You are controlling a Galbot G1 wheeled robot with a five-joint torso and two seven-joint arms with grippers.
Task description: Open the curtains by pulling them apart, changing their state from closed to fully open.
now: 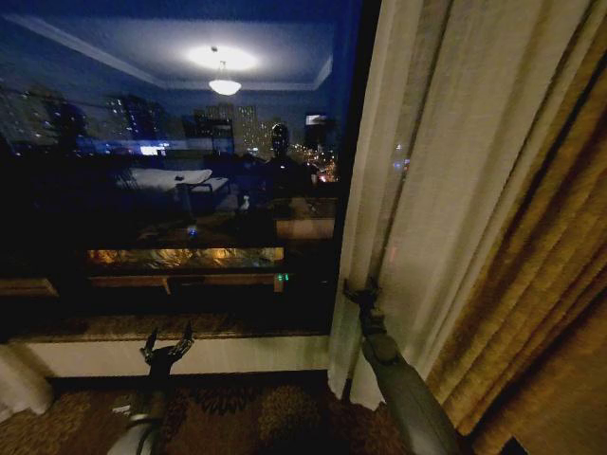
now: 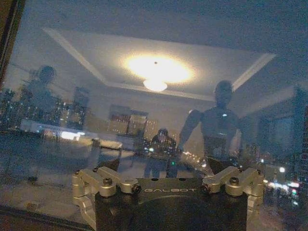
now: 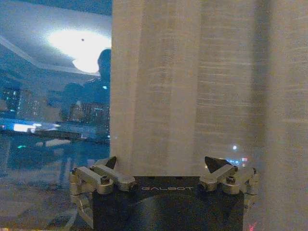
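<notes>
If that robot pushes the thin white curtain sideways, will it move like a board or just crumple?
Probably crumple. The sheer curtain hangs in soft vertical pleats, so it should bunch and fold rather than move stiffly. City lights glow through it, so it is likely light. The open right gripper sits at its edge; smooth fabric might slip from a loose grip.

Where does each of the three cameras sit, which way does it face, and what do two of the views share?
Head view: from the robot's head, forward and down at the dark window glass; the open left gripper hangs low, the right gripper is at the sheer cream-white pleated curtain panel.
Left wrist view: behind the left gripper's metal finger links, facing bare glass.
Right wrist view: behind the open right gripper, facing the curtain panel.
Shared: all views show the reflected round ceiling lamp.
</notes>
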